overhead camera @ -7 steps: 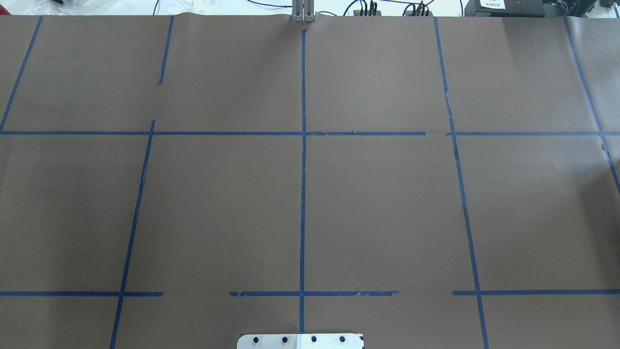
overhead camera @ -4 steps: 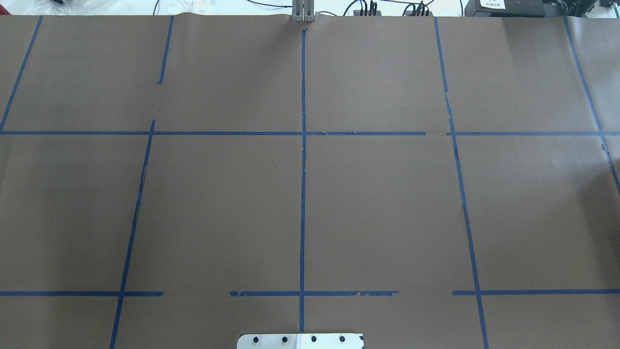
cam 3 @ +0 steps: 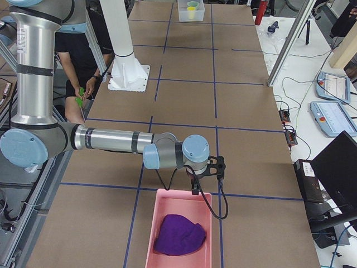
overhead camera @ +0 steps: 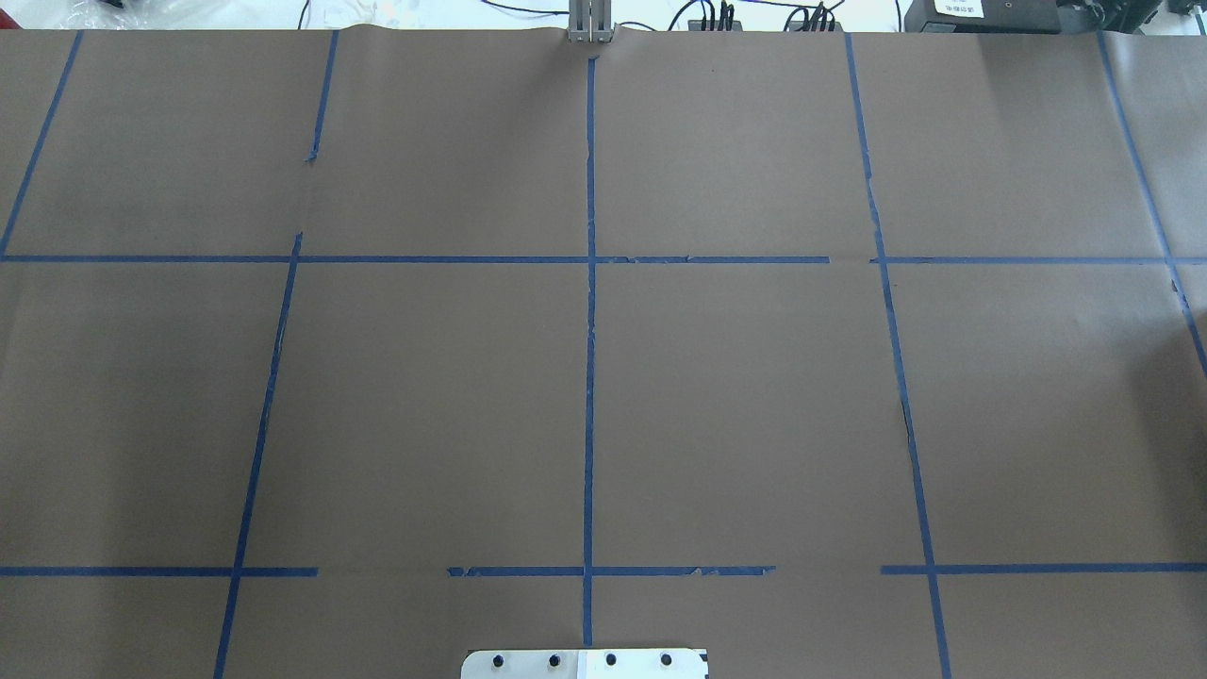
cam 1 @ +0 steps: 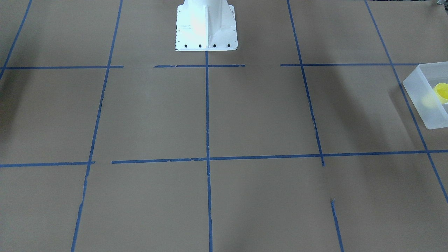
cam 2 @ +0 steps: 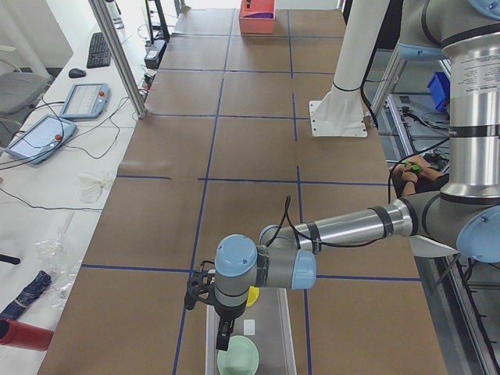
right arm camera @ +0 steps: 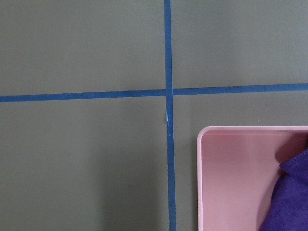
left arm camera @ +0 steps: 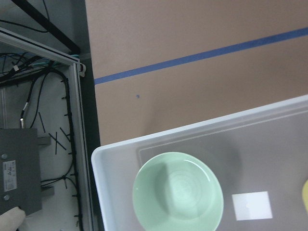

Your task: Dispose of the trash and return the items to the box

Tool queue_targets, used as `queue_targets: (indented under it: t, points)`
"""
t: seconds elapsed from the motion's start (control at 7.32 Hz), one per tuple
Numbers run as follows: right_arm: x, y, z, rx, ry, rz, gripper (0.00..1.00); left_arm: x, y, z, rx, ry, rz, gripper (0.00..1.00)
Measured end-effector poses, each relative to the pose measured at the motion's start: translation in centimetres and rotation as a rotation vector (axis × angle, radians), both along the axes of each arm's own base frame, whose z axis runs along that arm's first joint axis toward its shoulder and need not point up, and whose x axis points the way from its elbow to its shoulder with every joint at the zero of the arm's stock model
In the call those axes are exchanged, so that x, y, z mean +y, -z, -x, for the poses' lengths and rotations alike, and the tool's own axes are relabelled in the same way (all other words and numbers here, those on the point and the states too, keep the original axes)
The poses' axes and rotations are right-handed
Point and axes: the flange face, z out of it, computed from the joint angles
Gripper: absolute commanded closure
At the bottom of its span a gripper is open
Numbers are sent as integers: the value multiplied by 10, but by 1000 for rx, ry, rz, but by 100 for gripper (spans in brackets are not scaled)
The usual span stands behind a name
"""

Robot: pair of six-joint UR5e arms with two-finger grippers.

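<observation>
The frosted-white box (cam 2: 275,326) stands at the table's end on my left. It holds the yellow cup (cam 2: 252,296), partly hidden by my wrist, and a pale green bowl (cam 2: 238,357). The left wrist view shows the box's rim (left arm camera: 159,140), the bowl (left arm camera: 178,192) and a sliver of the cup (left arm camera: 305,202). My left gripper (cam 2: 223,340) hangs over the box; I cannot tell if it is open or shut. The front view shows the box (cam 1: 423,105) and the cup (cam 1: 441,91). My right gripper (cam 3: 207,181) hangs over the far rim of a pink bin; I cannot tell its state.
The pink bin (cam 3: 167,207) holds a purple cloth (cam 3: 178,235); the right wrist view shows its corner (right arm camera: 226,168). A white square (left arm camera: 251,206) lies on the box's floor. The white post stands at the middle of the table's long edge. Blue tape lines cross the brown paper.
</observation>
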Motion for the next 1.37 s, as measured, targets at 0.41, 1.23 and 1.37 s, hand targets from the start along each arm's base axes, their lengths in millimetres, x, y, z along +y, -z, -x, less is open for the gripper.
queue_targets:
  t: [0.41, 1.23, 1.37]
  points:
    - [4, -5, -1, 0, -1, 11, 0, -22, 66, -46, 146, 38, 4, 0]
    - [8, -11, -1, 0, -2, 25, 0, -39, 140, -55, 164, 42, 38, 0]
    - [9, -12, -1, 0, -2, 26, 0, -38, 136, -55, 161, 21, 31, 0]
